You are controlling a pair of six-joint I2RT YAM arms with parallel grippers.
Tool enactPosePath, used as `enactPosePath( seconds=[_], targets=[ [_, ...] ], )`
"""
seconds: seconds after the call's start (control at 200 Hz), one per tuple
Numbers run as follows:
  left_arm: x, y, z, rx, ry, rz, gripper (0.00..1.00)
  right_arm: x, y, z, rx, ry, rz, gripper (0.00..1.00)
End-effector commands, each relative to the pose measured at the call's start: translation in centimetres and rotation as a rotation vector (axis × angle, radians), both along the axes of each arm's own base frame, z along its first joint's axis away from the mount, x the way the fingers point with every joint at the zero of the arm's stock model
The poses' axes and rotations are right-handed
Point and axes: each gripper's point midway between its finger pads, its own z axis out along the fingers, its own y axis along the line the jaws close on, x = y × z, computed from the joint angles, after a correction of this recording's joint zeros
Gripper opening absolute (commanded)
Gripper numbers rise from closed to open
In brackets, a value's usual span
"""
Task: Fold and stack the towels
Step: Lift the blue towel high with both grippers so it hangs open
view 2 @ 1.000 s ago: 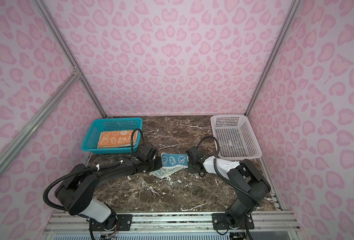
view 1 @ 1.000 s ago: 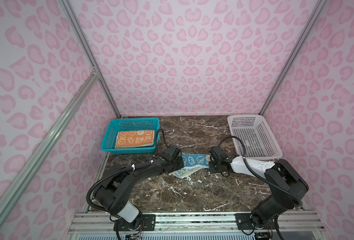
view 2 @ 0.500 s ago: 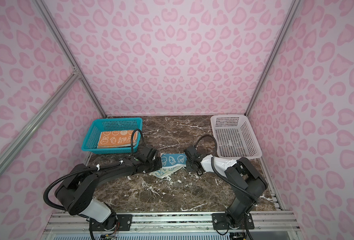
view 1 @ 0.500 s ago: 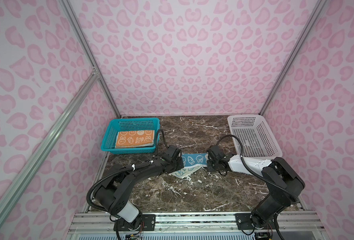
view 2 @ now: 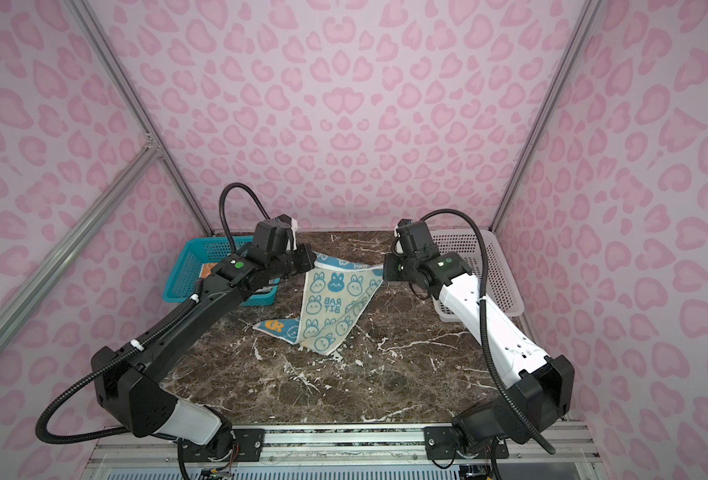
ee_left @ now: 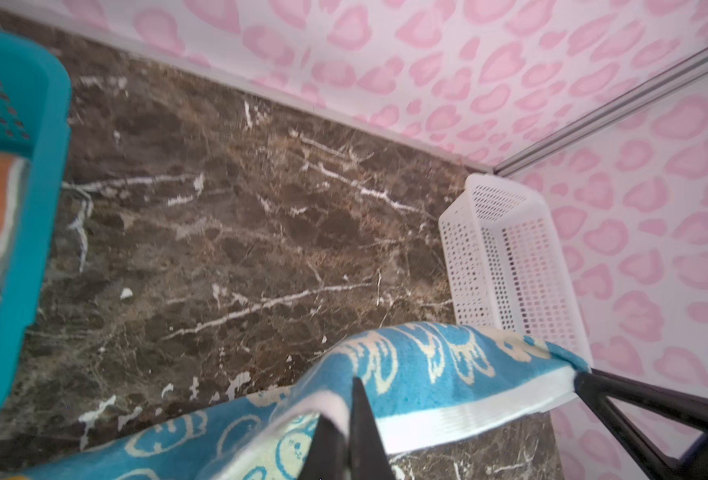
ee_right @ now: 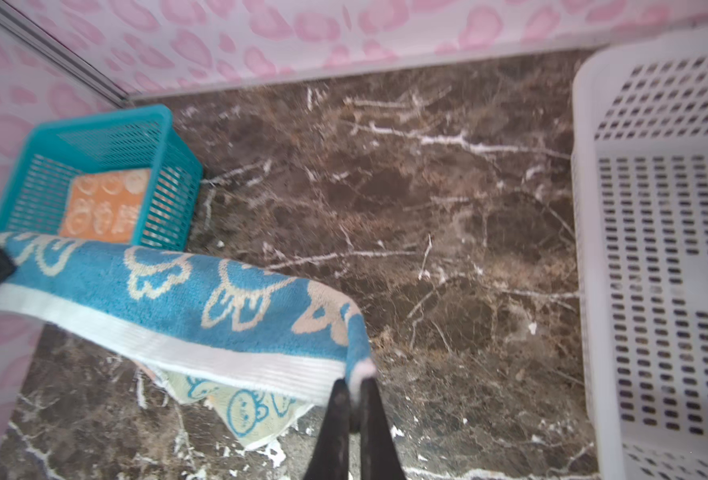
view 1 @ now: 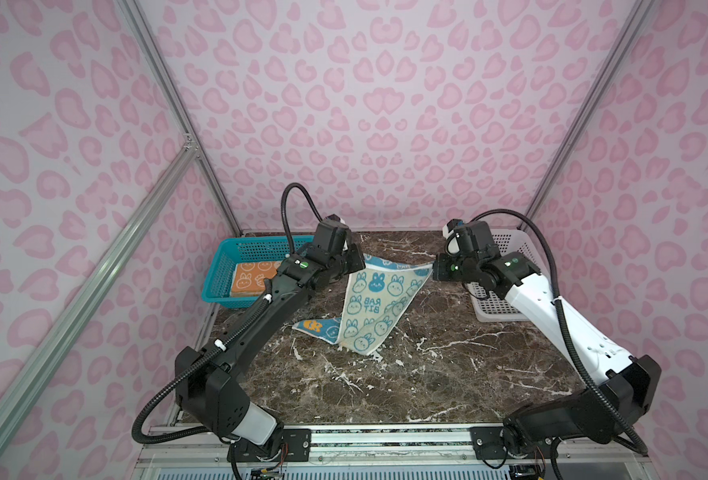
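Observation:
A cream towel (view 1: 371,307) with blue rabbits, "RABBIT" letters and a blue reverse hangs in both top views, stretched by its upper edge (view 2: 344,266). My left gripper (view 1: 357,266) (ee_left: 342,409) is shut on one upper corner. My right gripper (view 1: 432,270) (ee_right: 353,384) is shut on the other. The towel's lower end (view 1: 344,336) rests crumpled on the marble table (view 1: 427,374). A folded orange towel (view 1: 252,280) (ee_right: 103,203) with white rabbit drawings lies in the teal basket (view 1: 223,291).
A white perforated basket (view 1: 498,307) (ee_right: 655,249) stands at the back right, partly behind my right arm. The teal basket (ee_left: 40,166) stands at the back left, beside my left arm. Pink patterned walls (view 1: 365,124) close in the back and both sides.
Both grippers were low at the towel's ends on the table. The right one has closed on its corner, and both have risen, lifting the towel's upper edge.

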Motion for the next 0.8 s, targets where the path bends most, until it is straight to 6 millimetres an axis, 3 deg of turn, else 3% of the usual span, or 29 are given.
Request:
enactPosePath(
  seconds=[0.0,0.075,0.135,0.255,0.39,0.57,0.69,0.795],
  targets=[
    [-0.1,1.0,3.9,0.004,-0.043,-0.027,0.02,-0.3,0.2,4.6,0.034,-0.062,0.051,0.00],
    [-0.6,1.1,7.9,-0.028,-0.116,-0.057,0.02,-0.8,0.2,8.1,0.058,-0.125,0.075,0.00],
    [-1.6,1.1,10.0,-0.049,-0.156,-0.084,0.02,-1.7,0.4,10.0,0.078,-0.161,0.103,0.00],
    [-4.4,1.3,11.4,-0.087,-0.194,-0.134,0.02,-4.6,0.7,12.2,0.070,-0.224,0.156,0.00],
    [-9.0,2.3,12.8,-0.144,-0.261,-0.154,0.02,-9.6,1.4,14.0,0.059,-0.302,0.250,0.00],
    [-14.7,4.1,17.4,-0.236,-0.354,-0.174,0.02,-15.1,0.7,18.7,0.149,-0.434,0.320,0.00],
    [-15.9,5.1,20.3,-0.269,-0.384,-0.160,0.02,-15.6,-0.6,21.7,0.167,-0.489,0.282,0.00],
    [-14.4,5.1,21.3,-0.221,-0.371,-0.131,0.02,-13.4,-0.7,22.5,0.119,-0.474,0.234,0.00]
  ],
)
